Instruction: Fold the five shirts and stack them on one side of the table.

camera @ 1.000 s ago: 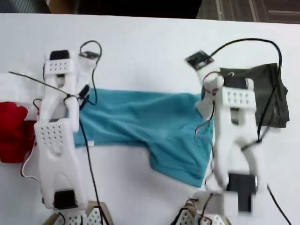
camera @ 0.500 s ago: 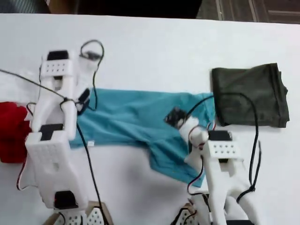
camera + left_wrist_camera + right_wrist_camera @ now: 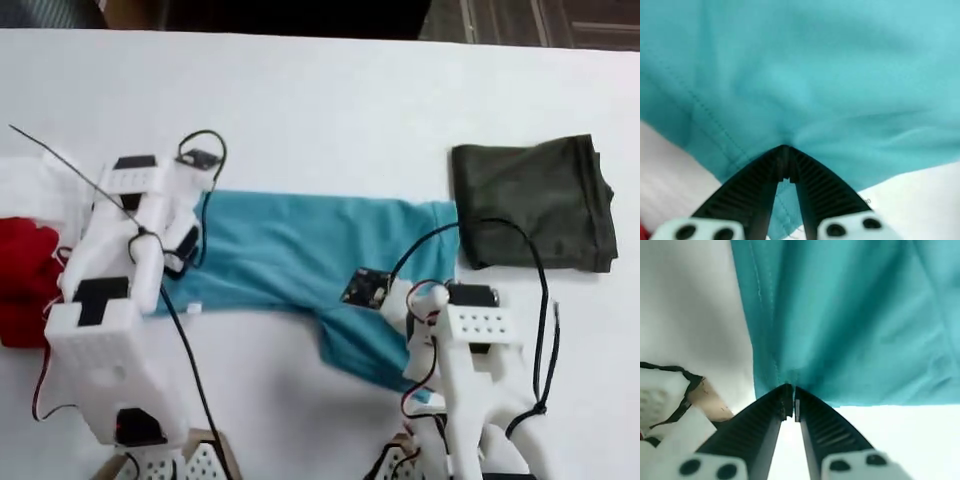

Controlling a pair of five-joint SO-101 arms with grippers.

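Teal shirt (image 3: 300, 250) lies spread across the table's (image 3: 320, 100) middle. Left gripper (image 3: 784, 159) pinches its end nearest the left edge. Right gripper (image 3: 790, 397) pinches its near hem, barely past the seam. That thin bite may slip when lifted, skewing the fold.

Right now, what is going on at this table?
Two robot arms are handling a teal fabric shirt spread on the white table. The left gripper is shut on it near one end, the right gripper on a hem. A folded dark green shirt lies beside it; a crumpled red garment lies at the other end.
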